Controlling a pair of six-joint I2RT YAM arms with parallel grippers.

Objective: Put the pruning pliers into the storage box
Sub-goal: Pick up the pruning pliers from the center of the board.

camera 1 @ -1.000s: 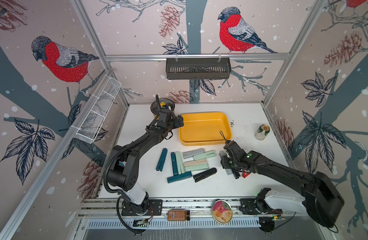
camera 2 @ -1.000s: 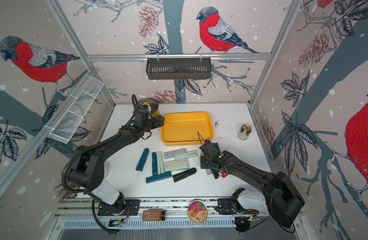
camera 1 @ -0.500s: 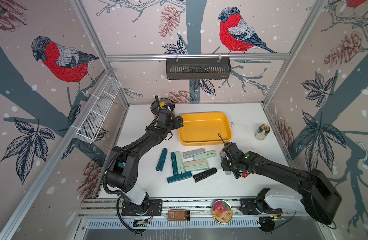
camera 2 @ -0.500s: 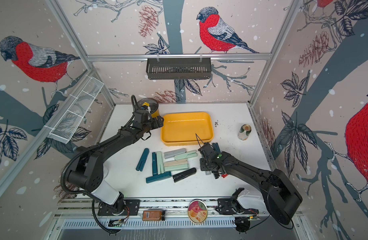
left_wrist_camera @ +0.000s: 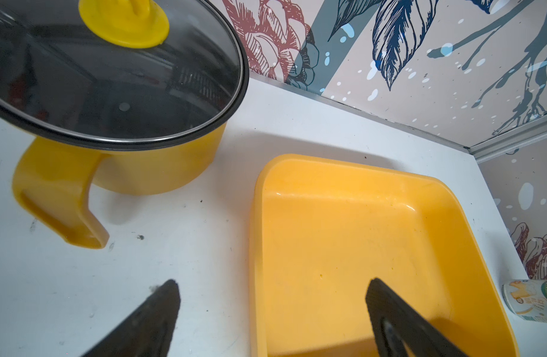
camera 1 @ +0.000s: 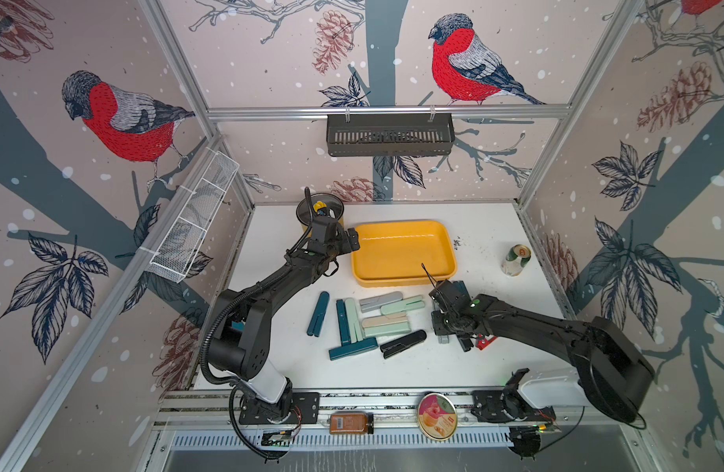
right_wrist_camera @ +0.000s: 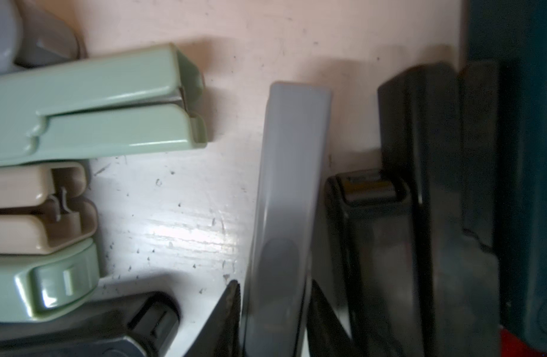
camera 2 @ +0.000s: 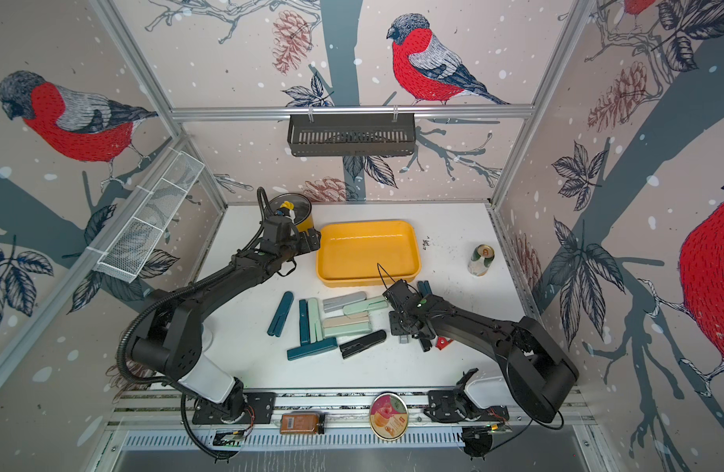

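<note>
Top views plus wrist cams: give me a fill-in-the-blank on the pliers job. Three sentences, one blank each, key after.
1. The yellow tray is ____.
2. The left gripper hangs ____ over the tray's edge, holding nothing.
3. The right gripper grips a ____ pliers from both sides.

Missing words: empty; open; grey.

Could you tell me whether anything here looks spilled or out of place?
Dark specks lie scattered on the table beside the tray, like a spill. A jar and a round tin sit on the front rail, off the table.
</note>
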